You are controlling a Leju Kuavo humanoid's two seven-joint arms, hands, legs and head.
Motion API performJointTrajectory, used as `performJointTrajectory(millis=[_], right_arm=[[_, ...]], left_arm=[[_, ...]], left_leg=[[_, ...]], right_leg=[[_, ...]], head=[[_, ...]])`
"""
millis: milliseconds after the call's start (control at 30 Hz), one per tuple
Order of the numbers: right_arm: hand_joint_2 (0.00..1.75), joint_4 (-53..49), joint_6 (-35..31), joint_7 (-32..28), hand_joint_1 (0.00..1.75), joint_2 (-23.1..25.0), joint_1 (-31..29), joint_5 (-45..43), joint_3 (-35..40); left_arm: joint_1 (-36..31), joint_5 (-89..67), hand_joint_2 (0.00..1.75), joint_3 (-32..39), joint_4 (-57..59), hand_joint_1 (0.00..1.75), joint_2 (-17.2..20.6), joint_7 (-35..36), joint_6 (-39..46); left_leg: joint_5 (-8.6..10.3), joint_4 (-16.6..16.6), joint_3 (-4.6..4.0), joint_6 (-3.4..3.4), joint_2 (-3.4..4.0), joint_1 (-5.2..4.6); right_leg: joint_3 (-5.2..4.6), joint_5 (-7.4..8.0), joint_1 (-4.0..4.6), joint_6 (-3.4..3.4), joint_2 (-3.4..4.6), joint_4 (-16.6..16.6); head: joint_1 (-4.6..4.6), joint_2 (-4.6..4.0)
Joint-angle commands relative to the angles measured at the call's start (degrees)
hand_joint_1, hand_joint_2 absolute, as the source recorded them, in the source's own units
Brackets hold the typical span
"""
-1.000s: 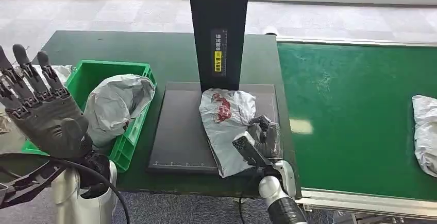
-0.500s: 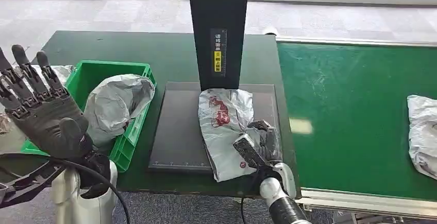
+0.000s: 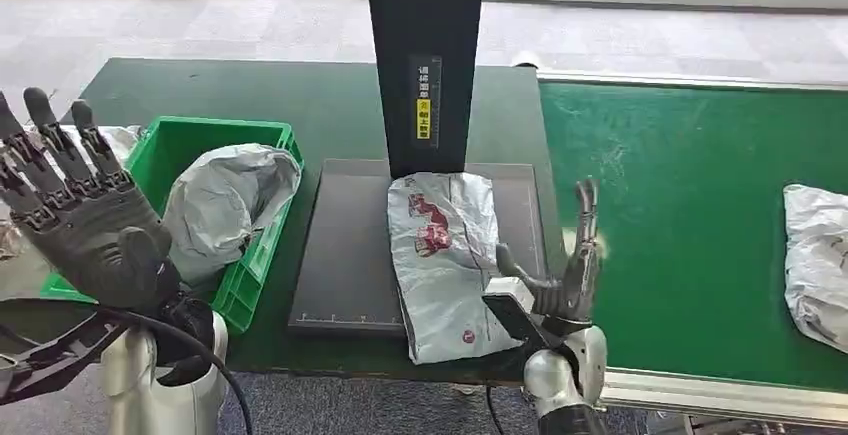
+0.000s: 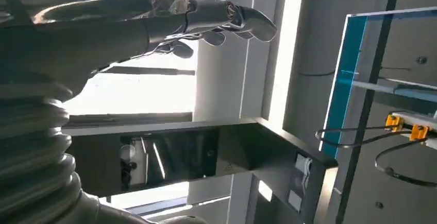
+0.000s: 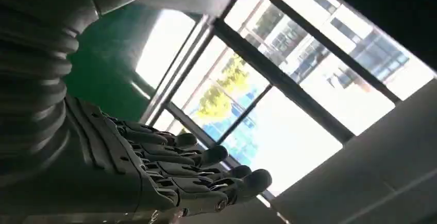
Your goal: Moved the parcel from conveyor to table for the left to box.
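A silver-grey parcel with red print (image 3: 443, 258) lies on the black scale plate (image 3: 345, 255) in front of the black post, its near end hanging over the plate's front edge. My right hand (image 3: 563, 280) stands just right of it, raised, fingers spread and pointing up, holding nothing; its fingers (image 5: 196, 175) appear against windows in the right wrist view. My left hand (image 3: 82, 210) is raised at the left, palm out, fingers spread, empty, beside the green crate (image 3: 170, 150); the left wrist view shows its fingers (image 4: 227, 20) stretched out.
A grey parcel (image 3: 225, 205) lies in the green crate on the dark green table (image 3: 250, 90). Another grey parcel (image 3: 815, 260) lies at the right edge of the green conveyor belt (image 3: 690, 205). The black post (image 3: 425, 55) rises behind the plate.
My right hand has let go of the printed parcel, lifted off it to the right and spread its fingers upward. The parcel on the belt has crept left. My left hand has stayed still.
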Motion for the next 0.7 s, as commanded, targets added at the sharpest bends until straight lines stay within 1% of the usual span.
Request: performJointTrajectory(millis=[33,67,133,167,200,233,267,300,333,367,533,567,600,633,667,700], right_arm=[[1.75,-37.2,0.1,0.0,0.00,1.2,9.4,-2.0,-4.3],[1.75,-38.5,0.1,0.0,0.00,1.2,9.8,-2.2,-4.2],[1.75,-40.8,0.1,0.0,0.00,1.2,10.5,-2.3,-4.4],[1.75,-42.4,0.1,0.0,0.00,1.2,10.5,-2.4,-4.3],[1.75,-44.4,0.1,0.0,0.00,1.2,10.8,-2.6,-3.8],[1.75,-46.4,0.1,0.0,0.00,1.2,11.2,-2.9,-3.1],[1.75,-47.0,0.1,0.0,0.00,1.2,11.4,-3.1,-2.7],[1.75,-47.0,0.1,0.0,0.00,1.2,11.4,-3.1,-2.7],[1.75,-47.5,0.1,0.0,0.00,1.2,11.5,-3.6,-2.0],[1.75,-47.5,0.1,0.0,0.00,1.2,11.4,-3.6,-1.8],[1.75,-47.5,0.1,0.0,0.00,1.2,11.4,-3.6,-1.8],[1.75,-46.7,0.1,0.0,0.00,1.2,10.8,-3.6,-1.3],[1.75,-46.4,0.1,0.0,0.00,1.2,10.5,-3.6,-1.0],[1.75,-44.9,0.1,0.0,0.00,1.2,9.8,-3.5,-0.6],[1.75,-44.1,0.1,0.0,0.00,1.2,9.4,-3.7,-0.2],[1.75,-44.1,0.1,0.0,0.00,1.2,9.4,-3.7,-0.2]], left_arm=[[1.0,-4.4,1.75,-4.9,4.9,0.00,-1.0,0.1,1.2],[1.0,-4.4,1.75,-5.3,5.1,0.00,-0.9,0.1,1.0],[0.9,-5.2,1.75,-6.4,6.0,0.00,-0.6,0.1,0.8],[0.5,-6.1,1.75,-7.6,8.1,0.00,0.0,0.1,0.1],[-0.8,-9.2,1.75,-9.7,12.2,0.00,0.9,0.1,0.2],[-2.7,-13.4,1.75,-12.4,17.5,0.00,1.6,0.1,1.4],[-3.9,-15.9,1.75,-13.3,20.7,0.00,1.6,0.1,2.4],[-3.9,-15.9,1.75,-13.3,20.7,0.00,1.6,0.1,2.4],[-6.5,-21.4,1.75,-15.5,26.3,0.00,1.1,0.1,5.7],[-7.8,-23.2,1.75,-16.4,29.3,0.00,0.8,0.1,6.5],[-7.8,-23.2,1.75,-16.4,29.3,0.00,0.8,0.1,6.5],[-9.6,-26.2,1.75,-17.7,33.2,0.00,0.3,0.7,7.6],[-10.4,-27.4,1.75,-18.1,35.1,0.00,-0.1,1.4,8.1],[-13.0,-28.3,1.75,-18.8,41.1,0.00,-1.1,2.1,8.4],[-14.9,-28.7,1.75,-19.7,45.1,0.00,-1.1,2.0,9.3],[-14.9,-28.7,1.75,-19.7,45.1,0.00,-1.1,2.0,9.3]], left_leg=[[-0.01,0.0,0.07,0.06,-0.31,-0.05],[0.00,0.0,0.02,0.05,-0.27,-0.06],[-0.01,-0.1,0.18,0.07,-0.35,-0.05],[0.01,-0.1,0.11,0.05,-0.29,-0.10],[0.01,-0.1,0.19,0.06,-0.38,-0.07],[0.02,-0.1,0.15,0.04,-0.31,-0.09],[0.06,-0.1,0.18,0.05,-0.50,-0.09],[0.07,-0.2,0.24,0.05,-0.53,-0.06],[0.07,-0.1,0.19,0.04,-0.50,-0.09],[0.11,-0.1,0.22,0.05,-0.64,-0.07],[0.11,-0.1,0.28,0.06,-0.69,-0.04],[0.04,0.0,0.20,0.05,-0.27,-0.06],[0.04,-0.1,0.24,0.06,-0.25,-0.07],[0.02,-0.1,0.33,0.04,-0.03,-0.08],[0.04,-0.1,0.28,0.05,-0.11,-0.04],[0.06,0.0,0.29,0.05,-0.17,-0.05]], right_leg=[[0.16,-0.11,-0.05,0.03,-0.29,0.0],[0.08,-0.08,-0.06,0.02,-0.24,0.0],[0.28,-0.11,-0.04,0.01,-0.32,-0.1],[0.16,-0.09,-0.09,0.01,-0.26,0.0],[0.28,-0.10,-0.07,0.01,-0.34,-0.1],[0.20,-0.07,-0.08,0.01,-0.26,-0.1],[0.29,-0.10,-0.08,0.01,-0.46,-0.1],[0.36,-0.10,-0.06,0.00,-0.49,-0.2],[0.27,-0.09,-0.08,0.01,-0.46,-0.1],[0.37,-0.09,-0.06,0.01,-0.61,-0.2],[0.48,-0.08,-0.03,0.01,-0.67,-0.2],[0.25,-0.03,-0.05,0.02,-0.26,-0.1],[0.28,-0.02,-0.06,0.02,-0.24,-0.1],[0.31,0.02,-0.07,0.03,-0.03,-0.1],[0.29,0.03,-0.03,0.04,-0.10,-0.1],[0.30,0.03,-0.04,0.05,-0.13,-0.1]], head=[[0.00,0.00],[-0.02,0.00],[0.00,0.00],[-0.02,0.00],[-0.02,0.00],[0.00,0.00],[-0.02,0.00],[-0.02,0.00],[-0.02,0.00],[-0.02,0.00],[0.00,0.00],[-0.02,0.00],[-0.02,0.00],[-0.02,0.00],[-0.02,0.00],[0.00,0.00]])
